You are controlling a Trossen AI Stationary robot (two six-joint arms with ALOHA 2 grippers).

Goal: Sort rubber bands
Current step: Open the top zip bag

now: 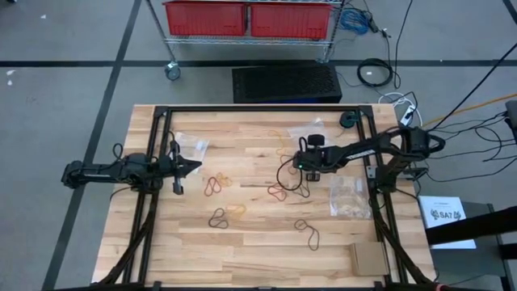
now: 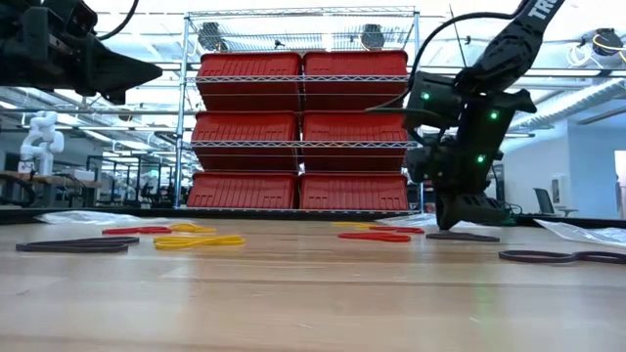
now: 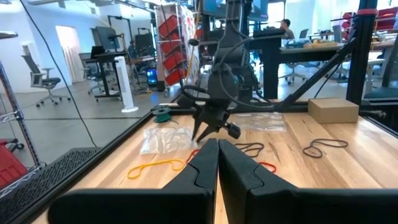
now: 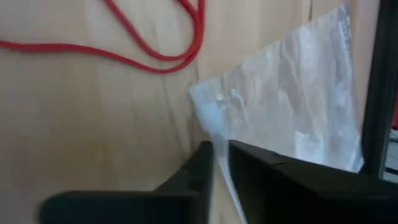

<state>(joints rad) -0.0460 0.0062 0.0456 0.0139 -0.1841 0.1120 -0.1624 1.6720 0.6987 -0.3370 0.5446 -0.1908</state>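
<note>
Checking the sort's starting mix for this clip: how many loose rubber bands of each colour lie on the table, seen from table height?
Red rubber bands: 2
Yellow rubber bands: 3
Black rubber bands: 3
Total: 8 loose on the wood, as far as the low view separates them; overlapping loops may hide more.

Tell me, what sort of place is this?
Probably a robotics lab or workshop. A wire shelving rack holds red storage bins, desks and office chairs fill the room behind, and a wooden worktable carries two robot arms amid scattered rubber bands.
</note>
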